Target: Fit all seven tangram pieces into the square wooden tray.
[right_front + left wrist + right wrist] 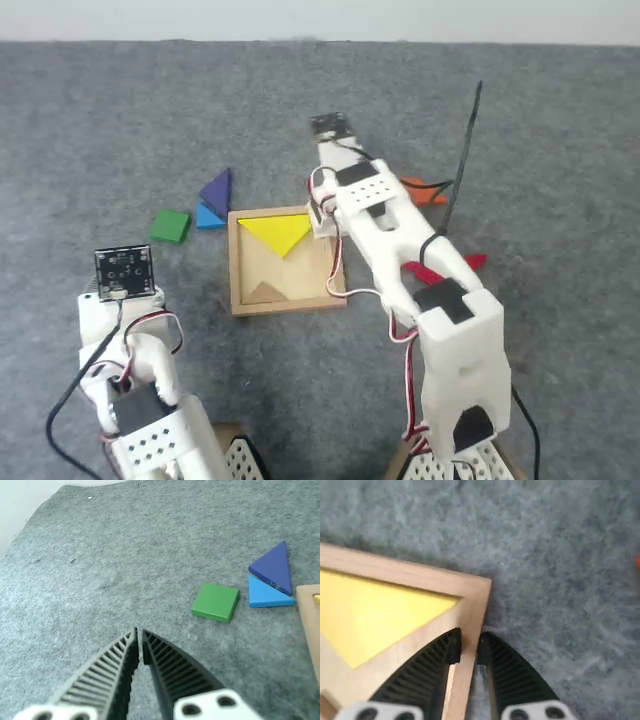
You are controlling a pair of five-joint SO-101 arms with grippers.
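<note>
Mia: Where is the tray [236,265]?

Ben: It sits in the middle of the grey desk [100,120]. A yellow triangle [277,232] lies flat inside it, with its long side along the far wall.

Mia: Is anything else in there?

Ben: A small brown triangle [265,292] shows by the near wall. I cannot tell if it is a piece or just part of the wood.

Mia: What about the right tool [470,642]?

Ben: It is at the tray's far right corner. One finger [427,672] is inside the tray and the other is outside. They are almost closed and pinch the wooden wall between them.

Mia: And the left tool [139,639]?

Ben: It is low over bare desk, to the left of the tray and nearer the robot. Its two fingers are pressed nearly together, with only a thin crack between them. Nothing is in them.

Mia: Where are the other pieces?

Ben: Three lie on the desk left of the tray. There is a green square [216,601]. Next to it, a blue triangle [267,594] is just beside the tray's far left corner. A purple triangle [274,566] touches the blue one. On the right side, an orange piece [425,190] and a red piece [440,270] peek out from under the right arm. The red piece is the nearer of the two.
</note>
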